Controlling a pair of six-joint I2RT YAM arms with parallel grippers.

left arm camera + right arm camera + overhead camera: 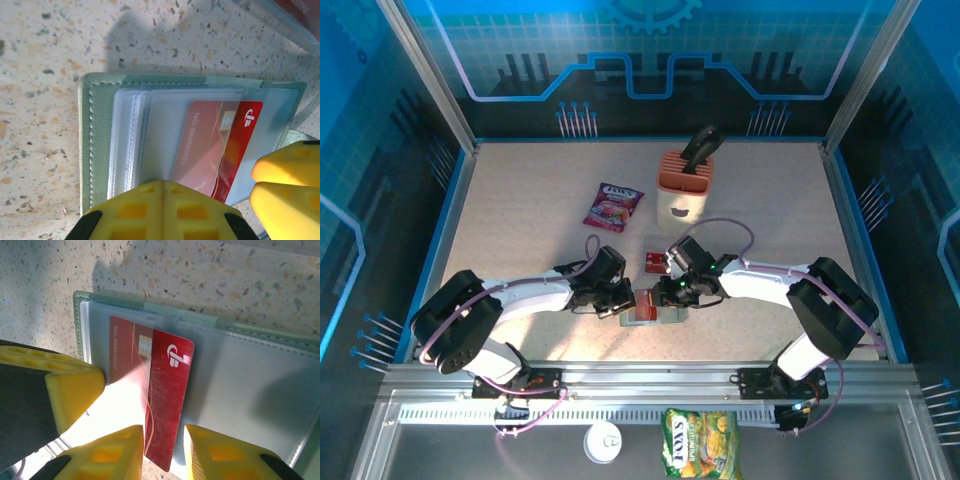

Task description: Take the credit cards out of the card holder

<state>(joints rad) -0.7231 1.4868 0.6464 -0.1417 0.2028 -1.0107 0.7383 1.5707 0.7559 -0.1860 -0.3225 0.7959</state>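
Observation:
The card holder lies open on the table, grey-green rim around clear sleeves. One red credit card sticks partway out of a sleeve, its left half still under the clear plastic. My right gripper is open, and its fingertips straddle the card's near end. My left gripper is shut, tips pressed down on the sleeve pages beside the card. From above, both grippers meet over the holder. Another red card lies in a clear plastic box just behind them.
A purple-red snack packet lies at the back left. A peach slotted block with a dark tool in it stands behind the holder. A green packet and a white disc sit below the table's near rail.

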